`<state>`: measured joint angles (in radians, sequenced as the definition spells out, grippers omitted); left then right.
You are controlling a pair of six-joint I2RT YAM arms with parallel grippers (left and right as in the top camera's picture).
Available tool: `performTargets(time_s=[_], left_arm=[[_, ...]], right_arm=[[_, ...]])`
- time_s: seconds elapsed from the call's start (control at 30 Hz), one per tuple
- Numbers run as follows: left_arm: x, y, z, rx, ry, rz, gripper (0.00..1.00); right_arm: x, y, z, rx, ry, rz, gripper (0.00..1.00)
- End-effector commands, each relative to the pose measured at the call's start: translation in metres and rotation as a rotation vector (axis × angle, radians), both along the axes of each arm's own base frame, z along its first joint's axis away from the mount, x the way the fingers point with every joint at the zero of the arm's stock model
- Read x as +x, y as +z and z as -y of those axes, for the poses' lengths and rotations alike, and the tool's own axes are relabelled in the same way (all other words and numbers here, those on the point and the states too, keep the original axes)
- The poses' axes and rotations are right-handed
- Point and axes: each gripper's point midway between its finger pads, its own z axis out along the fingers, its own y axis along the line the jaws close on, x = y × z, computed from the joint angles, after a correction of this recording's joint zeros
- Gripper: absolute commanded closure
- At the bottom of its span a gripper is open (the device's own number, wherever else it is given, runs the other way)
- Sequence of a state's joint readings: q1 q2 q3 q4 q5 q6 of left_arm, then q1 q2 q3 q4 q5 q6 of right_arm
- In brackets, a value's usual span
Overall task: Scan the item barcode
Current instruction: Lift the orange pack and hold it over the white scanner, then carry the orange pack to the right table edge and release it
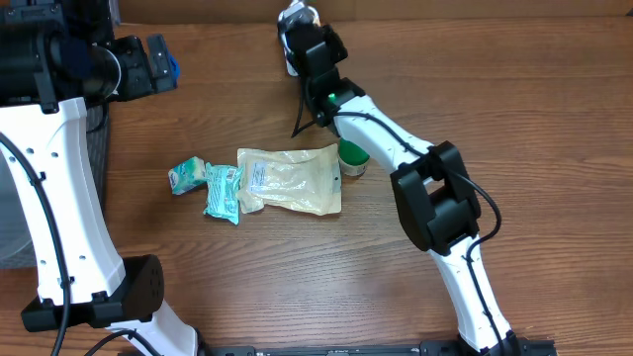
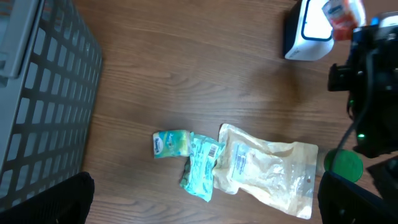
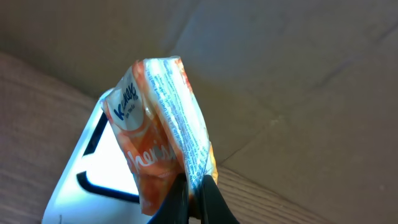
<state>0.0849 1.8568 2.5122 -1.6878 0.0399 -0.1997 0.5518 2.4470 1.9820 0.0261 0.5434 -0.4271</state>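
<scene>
Right fingers (image 3: pixel 217 208) pinch the tissue pack (image 3: pixel 158 124); left fingers (image 2: pixel 56 202) stand wide. Turn its barcode toward the scanner (image 3: pixel 93 168) at 8 o'clock.

My right fingers (image 3: pixel 219 206) are black. The pack (image 3: pixel 163 134) between them is orange and white, with dark blue lettering and a pale strip of fine print down its edge. The scanner (image 3: pixel 68 199) behind is white with a black outline. The table (image 1: pixel 514 119) is brown wood grain. On it lie a teal packet (image 1: pixel 224 192) with white patches, a mint packet (image 1: pixel 186 175), a cream pouch (image 1: pixel 297 183) with a white label and a green lid (image 1: pixel 353 153). The basket (image 2: pixel 43 93) is a grey lattice.
</scene>
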Motion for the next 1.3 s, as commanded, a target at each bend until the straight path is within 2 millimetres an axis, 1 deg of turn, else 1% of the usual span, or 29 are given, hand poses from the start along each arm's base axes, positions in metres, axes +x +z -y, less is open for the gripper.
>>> performTargets(time_s=[0.0, 0.23, 0.43, 0.5, 0.57, 0.63, 0.7, 0.73, 0.8, 0.83, 0.9, 0.93, 0.97, 1.0, 1.03, 1.13, 1.2, 1.23, 1.27], left_arm=[[0.001, 0.001, -0.001, 0.015, -0.011, 0.004, 0.0], [0.001, 0.001, -0.001, 0.015, -0.011, 0.004, 0.0], [0.001, 0.001, -0.001, 0.015, -0.011, 0.004, 0.0], [0.001, 0.001, -0.001, 0.015, -0.011, 0.004, 0.0], [0.001, 0.001, -0.001, 0.015, -0.011, 0.004, 0.01], [0.001, 0.001, -0.001, 0.015, -0.011, 0.004, 0.0], [0.001, 0.001, -0.001, 0.015, -0.011, 0.004, 0.0], [0.001, 0.001, -0.001, 0.015, -0.011, 0.004, 0.0], [0.001, 0.001, -0.001, 0.015, -0.011, 0.004, 0.0], [0.001, 0.001, -0.001, 0.015, -0.011, 0.004, 0.01], [0.001, 0.001, -0.001, 0.015, -0.011, 0.004, 0.01], [0.001, 0.001, -0.001, 0.015, -0.011, 0.004, 0.0], [0.001, 0.001, -0.001, 0.015, -0.011, 0.004, 0.0], [0.001, 0.001, -0.001, 0.015, -0.011, 0.004, 0.0], [0.001, 0.001, -0.001, 0.015, -0.011, 0.004, 0.0], [0.001, 0.001, -0.001, 0.015, -0.011, 0.004, 0.0], [0.001, 0.001, -0.001, 0.015, -0.011, 0.004, 0.01], [0.001, 0.001, -0.001, 0.015, -0.011, 0.004, 0.0], [0.001, 0.001, -0.001, 0.015, -0.011, 0.004, 0.0]], right_arm=[[0.001, 0.005, 0.003, -0.053, -0.012, 0.019, 0.96], [0.0, 0.005, 0.001, -0.053, -0.009, 0.022, 0.96], [-0.007, 0.007, -0.011, -0.18, 0.041, 0.025, 0.96], [-0.009, 0.012, -0.012, -0.184, 0.033, 0.033, 0.96], [-0.013, 0.026, -0.015, -0.157, 0.031, 0.039, 0.96], [-0.019, 0.047, -0.017, -0.1, 0.03, 0.05, 0.96], [-0.031, 0.082, -0.015, -0.013, 0.031, 0.051, 0.96], [-0.037, 0.095, -0.014, 0.027, 0.039, 0.038, 0.96], [-0.058, 0.125, -0.014, 0.131, 0.075, -0.009, 0.96], [-0.069, 0.139, -0.01, 0.183, 0.08, -0.034, 0.96], [-0.092, 0.167, 0.007, 0.318, 0.035, -0.079, 0.96], [-0.106, 0.181, 0.022, 0.406, -0.016, -0.106, 0.96], [-0.119, 0.192, 0.037, 0.472, -0.064, -0.13, 0.96], [-0.131, 0.2, 0.052, 0.523, -0.112, -0.154, 0.96], [-0.147, 0.208, 0.072, 0.572, -0.169, -0.182, 0.96], [-0.184, 0.217, 0.13, 0.669, -0.34, -0.245, 0.96], [-0.205, 0.217, 0.176, 0.735, -0.493, -0.27, 0.96], [-0.214, 0.215, 0.203, 0.785, -0.592, -0.274, 0.96], [-0.221, 0.212, 0.225, 0.824, -0.676, -0.275, 0.96]])
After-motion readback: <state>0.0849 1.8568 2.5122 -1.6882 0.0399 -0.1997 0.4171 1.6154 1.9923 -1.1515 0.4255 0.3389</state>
